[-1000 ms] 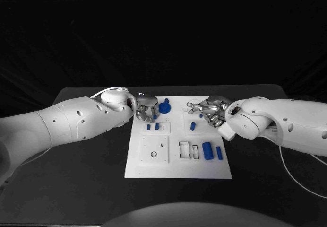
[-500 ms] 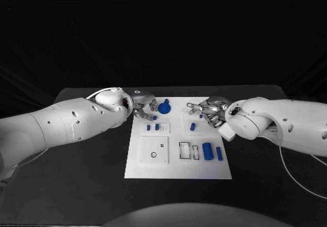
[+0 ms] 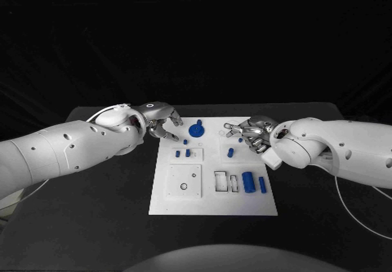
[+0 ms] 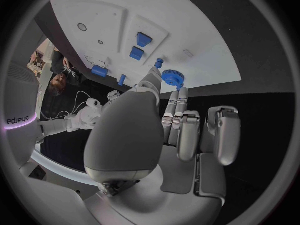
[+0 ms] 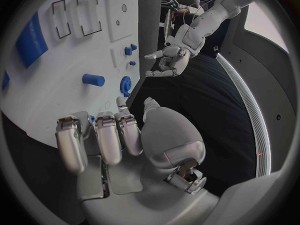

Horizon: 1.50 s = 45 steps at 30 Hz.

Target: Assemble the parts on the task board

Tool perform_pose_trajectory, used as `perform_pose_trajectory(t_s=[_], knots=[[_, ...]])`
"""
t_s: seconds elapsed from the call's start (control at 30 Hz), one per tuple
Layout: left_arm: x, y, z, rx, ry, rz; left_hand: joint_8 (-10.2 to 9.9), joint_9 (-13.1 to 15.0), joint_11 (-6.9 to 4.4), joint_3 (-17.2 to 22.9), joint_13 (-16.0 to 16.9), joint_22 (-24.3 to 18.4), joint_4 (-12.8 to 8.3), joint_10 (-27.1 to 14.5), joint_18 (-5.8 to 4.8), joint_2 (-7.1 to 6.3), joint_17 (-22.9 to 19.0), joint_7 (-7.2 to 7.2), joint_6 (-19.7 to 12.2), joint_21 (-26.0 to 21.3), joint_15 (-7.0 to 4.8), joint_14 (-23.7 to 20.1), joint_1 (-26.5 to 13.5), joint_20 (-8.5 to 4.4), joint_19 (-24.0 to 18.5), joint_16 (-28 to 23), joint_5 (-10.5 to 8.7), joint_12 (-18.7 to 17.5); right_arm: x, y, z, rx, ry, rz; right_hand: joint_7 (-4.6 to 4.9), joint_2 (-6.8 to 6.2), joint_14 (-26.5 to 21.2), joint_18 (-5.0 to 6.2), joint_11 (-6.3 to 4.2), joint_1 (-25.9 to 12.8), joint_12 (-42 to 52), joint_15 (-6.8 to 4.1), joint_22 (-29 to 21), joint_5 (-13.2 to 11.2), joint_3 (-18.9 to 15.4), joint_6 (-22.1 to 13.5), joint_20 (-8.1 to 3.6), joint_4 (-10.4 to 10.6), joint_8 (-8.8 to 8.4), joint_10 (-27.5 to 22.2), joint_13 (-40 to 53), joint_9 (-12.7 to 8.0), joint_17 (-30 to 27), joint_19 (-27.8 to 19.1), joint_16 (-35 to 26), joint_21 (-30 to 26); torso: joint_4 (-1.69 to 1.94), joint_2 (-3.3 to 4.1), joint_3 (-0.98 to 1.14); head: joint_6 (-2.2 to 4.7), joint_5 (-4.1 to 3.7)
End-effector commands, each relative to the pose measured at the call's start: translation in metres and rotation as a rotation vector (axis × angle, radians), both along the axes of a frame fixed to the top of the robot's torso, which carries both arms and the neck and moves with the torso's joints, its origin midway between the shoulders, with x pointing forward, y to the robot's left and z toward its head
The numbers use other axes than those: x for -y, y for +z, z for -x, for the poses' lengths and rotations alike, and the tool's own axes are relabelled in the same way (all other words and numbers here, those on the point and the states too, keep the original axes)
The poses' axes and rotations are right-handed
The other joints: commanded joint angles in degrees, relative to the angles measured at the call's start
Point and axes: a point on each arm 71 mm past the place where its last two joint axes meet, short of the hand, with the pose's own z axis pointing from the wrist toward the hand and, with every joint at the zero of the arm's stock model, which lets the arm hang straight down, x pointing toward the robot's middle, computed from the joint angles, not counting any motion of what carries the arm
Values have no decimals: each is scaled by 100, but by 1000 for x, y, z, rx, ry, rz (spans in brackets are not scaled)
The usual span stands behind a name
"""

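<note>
The white task board [image 3: 212,201] lies mid-table. A blue gear [image 3: 197,130] stands at its far edge, with small blue pegs [image 3: 182,152] nearer and a blue cylinder [image 3: 231,151] to the right. Two blue blocks [image 3: 254,181] lie at the near right. My left hand [image 3: 159,122] hovers off the board's far left corner, fingers apart, holding nothing. In the left wrist view, that hand [image 4: 169,130] is short of the gear [image 4: 170,78]. My right hand [image 3: 255,133] hangs over the far right part, most fingers curled above a small blue piece [image 3: 228,131], gripping nothing.
Two empty rectangular slots [image 3: 226,180] and a square plate with a hole [image 3: 184,179] take up the board's near half. In the right wrist view, the board [image 5: 56,95] spreads before my right hand [image 5: 119,140], with my left hand [image 5: 169,60] beyond it.
My left hand has drawn back slightly from the gear toward the board's far left corner. The gear stays on the board. The right hand has not moved.
</note>
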Motion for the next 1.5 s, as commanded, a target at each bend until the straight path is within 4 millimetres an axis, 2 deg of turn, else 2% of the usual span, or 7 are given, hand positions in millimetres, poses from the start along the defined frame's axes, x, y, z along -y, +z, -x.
perform_pose_trajectory(t_s=[0.03,0.17,0.27,0.33,0.77,1.17,1.5], knots=[[-6,10,4,-18,-7,175,24,3,-7,-291,8,1346,17,51,68,36,1291,11,-14,-127,16,536,-152,39,240,-98,121,9,1,9,-2,84,-10,-17,83,-3,608,-38,42,181,22,41,1506,41,-58,37,40,-3,74,601,1502,14,1506,602,23,26,8,-3,3,4,-4],[-22,15,5,-58,61,334,40,15,-17,-454,18,1281,21,138,110,97,1071,2,47,-294,-8,448,-288,37,113,-227,147,37,2,22,-7,169,19,-2,-8,-37,608,-38,-55,646,-158,-35,1506,-114,-7,236,-28,-78,314,283,1305,108,1506,602,23,26,21,6,3,50,-20],[-32,18,7,-70,135,479,62,30,-49,-555,30,1196,20,273,165,162,819,-33,130,-513,-45,349,-451,18,-48,-381,173,77,2,31,-11,266,81,71,-81,-107,608,-38,-140,1120,-3030,-155,1506,-609,110,141,-121,-141,380,-3014,-1236,144,1506,602,23,26,33,3,-7,82,-65],[-36,19,9,-76,181,570,68,39,-83,-616,31,1026,21,341,266,194,333,-54,184,-938,-72,141,-560,-12,-356,-716,217,81,2,36,-13,337,124,140,-150,-193,608,-38,-187,1338,-4288,-186,1506,-853,159,206,-168,-155,462,-3626,-2246,181,1506,602,23,26,39,3,-6,130,-156],[-43,4,29,-173,360,941,46,73,-137,-1170,45,-205,24,525,764,500,-2046,-107,338,-3789,-135,-837,-951,-70,-1884,-2918,908,33,17,46,-24,671,315,629,-436,-836,608,-38,-39,2110,-7712,-61,1506,-1170,434,684,-77,-232,-57,-2790,-6103,28,1506,602,23,26,139,29,-50,276,-625],[-41,3,36,-214,367,990,31,70,-121,-1134,44,-1063,22,489,989,554,-3353,-91,292,-5590,-120,-1303,-1007,-57,-2454,-4445,903,13,23,28,-22,619,400,831,-561,-961,608,-38,-89,2098,-7994,-119,1506,-1197,442,853,-115,-245,-219,-2584,-6569,-62,1506,602,23,26,113,20,-26,261,-628],[-43,2,34,-211,388,996,29,67,-128,-1097,49,-945,18,504,927,639,-3024,-93,267,-5298,-133,-1041,-968,-68,-2152,-4166,896,22,20,14,-21,536,431,868,-523,-1016,608,-38,-47,2023,-8091,-89,1506,-1200,403,837,-100,-225,-316,-2533,-6714,-113,1506,602,23,26,105,12,-27,231,-581]])
